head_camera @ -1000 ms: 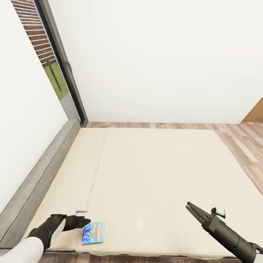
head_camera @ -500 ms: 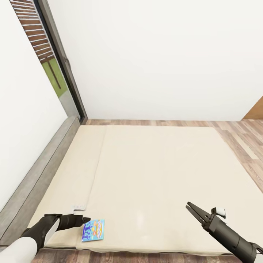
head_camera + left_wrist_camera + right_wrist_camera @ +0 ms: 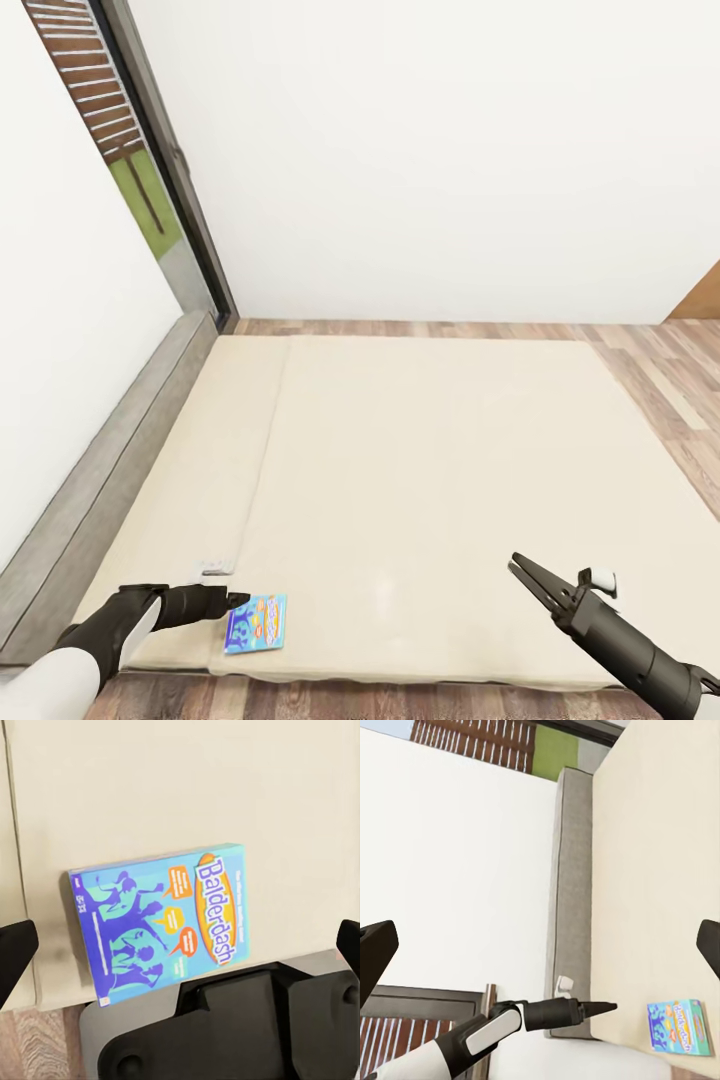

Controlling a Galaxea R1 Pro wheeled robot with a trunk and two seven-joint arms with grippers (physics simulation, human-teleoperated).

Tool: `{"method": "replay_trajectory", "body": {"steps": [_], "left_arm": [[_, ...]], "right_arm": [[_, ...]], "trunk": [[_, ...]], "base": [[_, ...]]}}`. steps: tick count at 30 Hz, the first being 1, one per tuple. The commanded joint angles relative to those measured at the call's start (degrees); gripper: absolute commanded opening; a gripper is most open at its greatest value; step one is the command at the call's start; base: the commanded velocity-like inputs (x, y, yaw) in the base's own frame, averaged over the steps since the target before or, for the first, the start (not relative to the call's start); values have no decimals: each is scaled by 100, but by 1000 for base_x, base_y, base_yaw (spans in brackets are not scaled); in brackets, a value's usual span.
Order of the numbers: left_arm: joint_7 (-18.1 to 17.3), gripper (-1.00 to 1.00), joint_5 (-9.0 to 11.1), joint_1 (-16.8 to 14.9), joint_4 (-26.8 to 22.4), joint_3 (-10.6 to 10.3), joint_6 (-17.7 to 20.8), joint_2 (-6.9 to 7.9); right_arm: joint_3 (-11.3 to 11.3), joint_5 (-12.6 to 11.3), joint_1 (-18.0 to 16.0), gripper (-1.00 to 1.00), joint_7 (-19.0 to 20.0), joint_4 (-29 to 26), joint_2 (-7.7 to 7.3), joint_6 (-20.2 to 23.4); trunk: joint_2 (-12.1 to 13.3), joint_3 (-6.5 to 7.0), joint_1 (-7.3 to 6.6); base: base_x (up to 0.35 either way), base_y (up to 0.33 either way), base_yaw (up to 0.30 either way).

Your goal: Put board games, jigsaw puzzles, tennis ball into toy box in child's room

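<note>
A small blue board game point(image 3: 256, 623) lies flat on the bed point(image 3: 420, 470), close to the mattress's near edge. My left gripper point(image 3: 238, 600) hovers just to the left of the box, tips pointing at it. In the left wrist view the same blue box point(image 3: 165, 919), lettered "Balderdash", lies between the widely spread fingers of the open left gripper point(image 3: 184, 943). My right gripper point(image 3: 520, 570) hangs open over the mattress's near right part, holding nothing. From the right wrist view I see the box point(image 3: 679, 1026) and the left gripper point(image 3: 604, 1006) beside it.
A grey bed frame point(image 3: 110, 470) runs along the white wall on the left. A tall dark-framed window point(image 3: 140, 170) stands in the far left corner. Wood-plank floor point(image 3: 670, 380) shows right of the bed and along its near edge. A small white tag point(image 3: 215, 568) sits on the mattress.
The whole view has shifted a little, and more floor shows below the bed's near edge. My left arm has shifted slightly and stays beside the blue box. The right arm looks unchanged.
</note>
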Motion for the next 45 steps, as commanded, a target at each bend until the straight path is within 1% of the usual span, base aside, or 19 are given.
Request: {"method": "replay_trajectory", "body": {"steps": [1,15,29,35,45], "left_arm": [[1,100,55,-1,-9,-32,47,5],[24,100,55,-1,-5,-30,47,-15],[70,100,56,-2,-5,-26,44,-39],[7,100,69,-7,-13,-22,44,-30],[-10,100,97,-175,-81,-9,48,-27]], "right_arm": [[0,-19,0,100,-2,-4,-1,30],[15,-10,0,100,-2,-9,8,21],[25,-10,0,100,-12,-5,9,21],[28,-10,0,100,-88,-5,4,24],[29,-10,0,100,-133,-5,0,29]], "trunk": [[-10,-18,3],[-10,-88,3],[-10,-212,3],[-10,-267,3],[-10,-360,3]], "base": [[0,0,0],[0,0,0],[0,0,0],[0,0,0],[0,0,0]]}}
